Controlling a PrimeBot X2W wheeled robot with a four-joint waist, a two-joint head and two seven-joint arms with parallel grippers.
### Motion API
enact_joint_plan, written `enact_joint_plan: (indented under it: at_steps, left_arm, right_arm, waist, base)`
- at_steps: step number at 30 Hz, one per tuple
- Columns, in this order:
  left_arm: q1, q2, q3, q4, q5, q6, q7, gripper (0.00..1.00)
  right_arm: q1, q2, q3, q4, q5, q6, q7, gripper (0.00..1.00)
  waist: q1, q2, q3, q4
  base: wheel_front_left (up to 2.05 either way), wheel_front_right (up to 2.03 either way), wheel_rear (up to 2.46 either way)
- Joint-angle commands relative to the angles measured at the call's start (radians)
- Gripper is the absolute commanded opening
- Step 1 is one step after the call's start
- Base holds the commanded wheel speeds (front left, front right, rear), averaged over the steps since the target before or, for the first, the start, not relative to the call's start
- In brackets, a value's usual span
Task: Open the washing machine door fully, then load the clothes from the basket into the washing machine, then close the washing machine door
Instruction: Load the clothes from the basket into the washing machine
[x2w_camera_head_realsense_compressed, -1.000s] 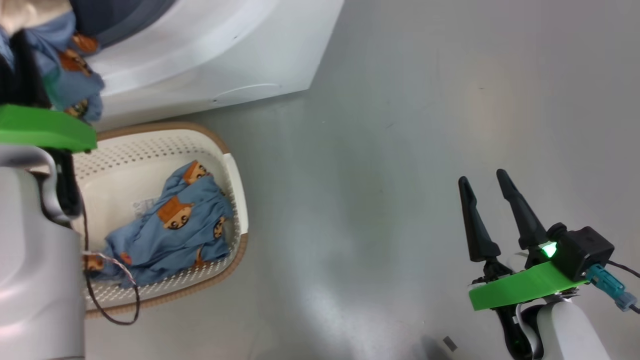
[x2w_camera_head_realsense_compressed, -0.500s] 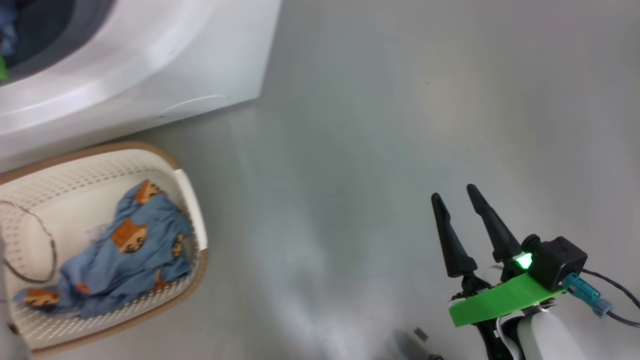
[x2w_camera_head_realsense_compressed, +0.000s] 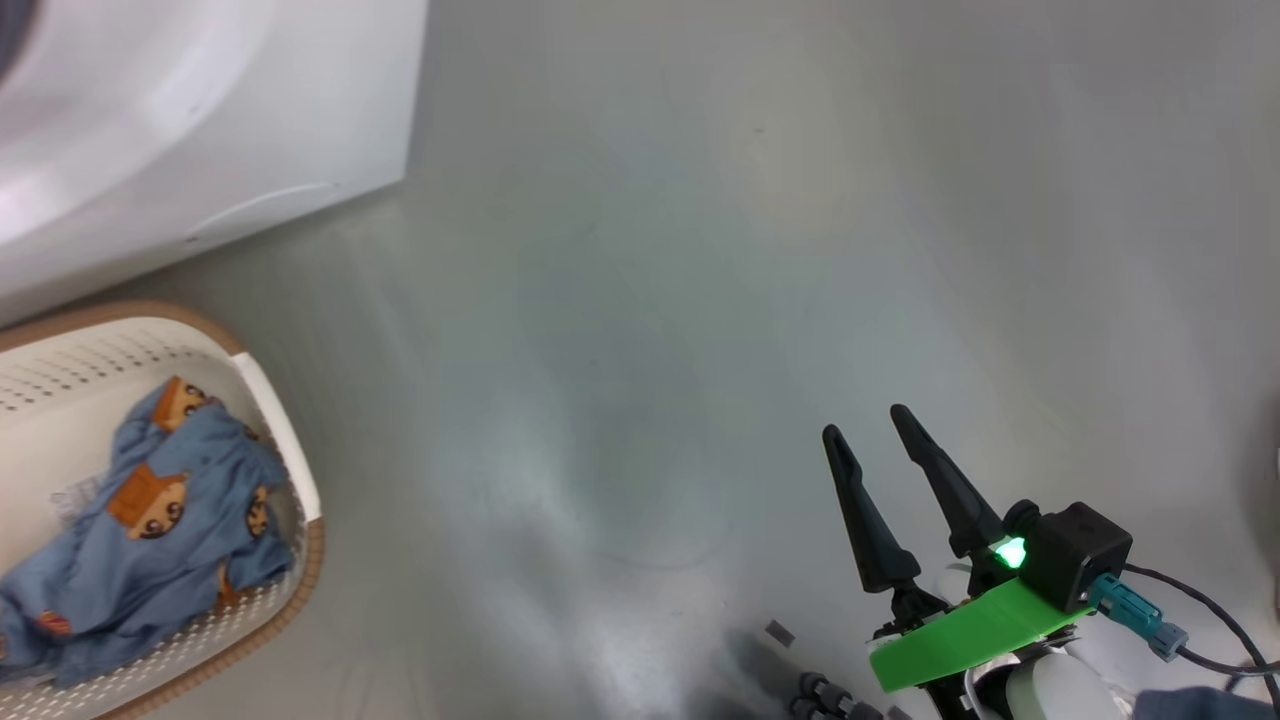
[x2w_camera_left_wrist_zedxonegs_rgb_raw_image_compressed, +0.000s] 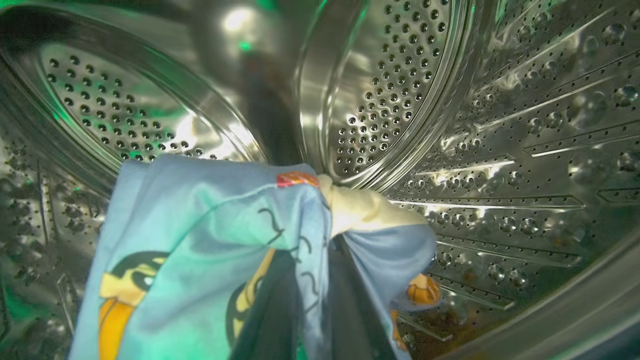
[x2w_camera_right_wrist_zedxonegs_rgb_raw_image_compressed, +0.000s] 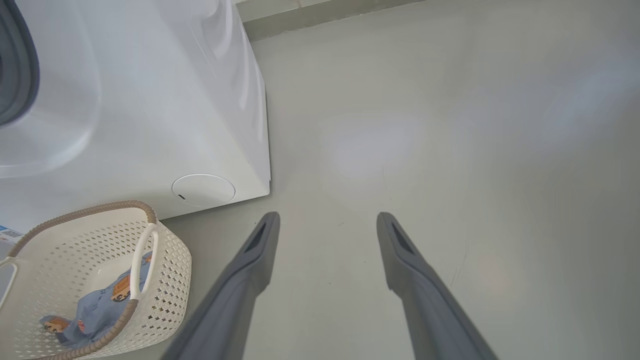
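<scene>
The clothes, pinched by the left fingers, drape over them inside the drum; right fingers gape empty.

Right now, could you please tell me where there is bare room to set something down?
The floor is bare from the washing machine and the basket across to the right gripper. In the basket, the strip along its washer-side wall is free; clothes crowd the rest. A garment hangs inside the drum.

Blue bear-print clothes lie crumpled in the cream basket, lower left of my head view; a second garment hangs in the steel drum of the washing machine
</scene>
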Motion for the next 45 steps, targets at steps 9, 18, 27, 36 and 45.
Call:
enact_joint_plan:
  at_steps: [9,18,27,36,45]
  left_arm:
    - [-0.139,0.106,0.004,0.027,0.001,-0.011,-0.058,0.00]
    - [-0.161,0.105,0.000,0.054,0.003,0.006,-0.065,0.00]
    - [-0.159,0.074,-0.031,0.221,0.004,0.014,-0.041,1.00]
    - [-0.122,0.004,-0.035,0.281,-0.020,0.049,-0.024,1.00]
    - [-0.047,-0.069,-0.018,0.296,-0.063,0.080,-0.046,1.00]
  right_arm:
    - [0.025,-0.010,0.036,-0.039,0.013,0.002,-0.008,1.00]
    - [0.026,-0.010,0.034,-0.042,0.014,0.002,-0.008,1.00]
    - [0.037,-0.010,0.018,-0.028,0.017,0.002,-0.008,1.00]
    - [0.039,-0.010,-0.010,-0.019,0.014,0.002,-0.008,1.00]
    - [0.032,-0.010,-0.039,-0.005,0.006,0.002,-0.008,1.00]
  waist:
    - [0.0000,0.0000,0.056,-0.035]
    - [0.0000,0.0000,0.073,-0.026]
    - [0.0000,0.0000,0.034,-0.005]
    - [0.0000,0.0000,-0.022,0.036]
    - [0.0000,0.0000,-0.100,0.095]
  base:
    - [0.00,0.00,0.00]
    - [0.00,0.00,0.00]
    - [0.00,0.00,0.00]
    - [0.00,0.00,0.00]
    - [0.00,0.00,0.00]
